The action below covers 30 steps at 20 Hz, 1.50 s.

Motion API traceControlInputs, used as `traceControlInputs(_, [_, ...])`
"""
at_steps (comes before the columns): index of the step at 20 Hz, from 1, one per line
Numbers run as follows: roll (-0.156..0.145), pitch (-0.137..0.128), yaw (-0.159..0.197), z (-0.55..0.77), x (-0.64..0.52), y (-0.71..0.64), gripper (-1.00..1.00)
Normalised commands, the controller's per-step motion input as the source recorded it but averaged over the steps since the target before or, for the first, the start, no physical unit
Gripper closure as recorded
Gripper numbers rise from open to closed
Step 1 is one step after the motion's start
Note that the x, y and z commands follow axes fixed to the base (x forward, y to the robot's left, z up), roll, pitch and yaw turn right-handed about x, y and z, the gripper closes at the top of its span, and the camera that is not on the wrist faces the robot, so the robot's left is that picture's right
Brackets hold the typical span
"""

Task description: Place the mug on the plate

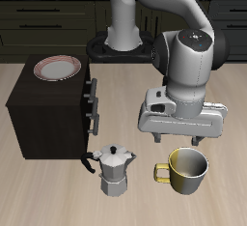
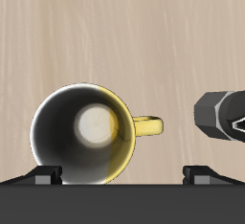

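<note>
The mug point(image 1: 187, 169) stands upright near the table's point(image 1: 58, 196) front edge, beside the moka pot point(image 1: 115, 169). The gripper point(image 1: 180, 136) hovers above, fingers apart, empty. We descend straddling one wall, clear of the handle, then carry to the plate point(image 1: 57, 69).

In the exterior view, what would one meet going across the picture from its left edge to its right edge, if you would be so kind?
The plate on top of the dark cabinet → the moka pot → the mug, with the end effector hovering just above it.
</note>
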Motion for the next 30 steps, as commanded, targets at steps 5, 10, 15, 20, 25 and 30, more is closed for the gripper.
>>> traceControlInputs(5, [0.007,0.021,-0.017,-0.29,0.01,0.06,-1.0])
traceControlInputs(10, [-0.005,0.031,-0.013,-0.19,0.05,-0.05,-1.0])
traceControlInputs(15, [0.049,0.026,-0.005,-0.23,-0.03,0.03,1.0])
traceControlInputs(20, [0.005,0.01,-0.02,-0.08,-0.05,-0.01,1.0])
traceControlInputs(25, [0.029,-0.008,-0.013,0.08,-0.06,0.01,1.0])
traceControlInputs(30, [0.006,-0.041,0.027,0.2,-0.07,0.04,1.0])
